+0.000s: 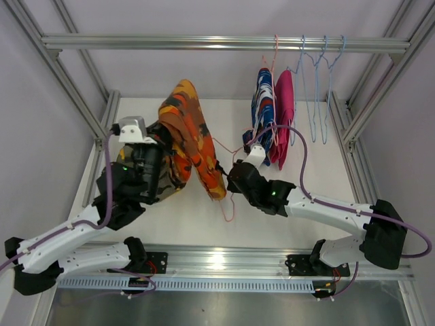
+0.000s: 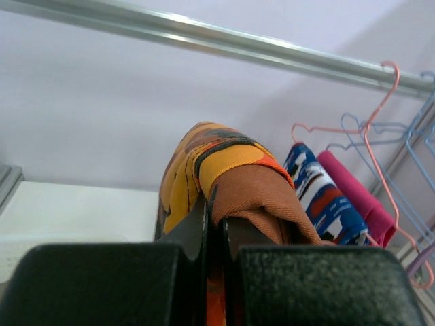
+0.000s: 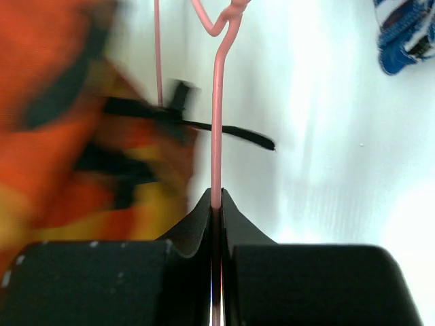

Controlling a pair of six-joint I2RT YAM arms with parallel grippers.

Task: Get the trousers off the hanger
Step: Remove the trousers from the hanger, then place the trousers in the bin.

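Note:
My left gripper [image 1: 160, 144] is shut on the orange patterned trousers [image 1: 191, 125] and holds them up above the table. In the left wrist view its jaws [image 2: 216, 219] pinch a fold of that cloth [image 2: 234, 173]. My right gripper [image 1: 236, 178] is shut on the wire of a pink hanger [image 1: 227, 206]. In the right wrist view the wire [image 3: 217, 122] runs up from between the jaws [image 3: 216, 204], with the orange trousers [image 3: 61, 136] blurred at the left. The blue-red-white trousers [image 1: 262, 102] and the magenta trousers [image 1: 284, 112] hang from the rail. Olive camouflage cloth [image 1: 165, 189] shows under my left arm.
A metal rail [image 1: 217, 43] crosses the back of the frame. Several empty blue hangers [image 1: 319, 88] hang at its right end. Frame posts [image 1: 370, 102] stand at both sides of the white table [image 1: 319, 170].

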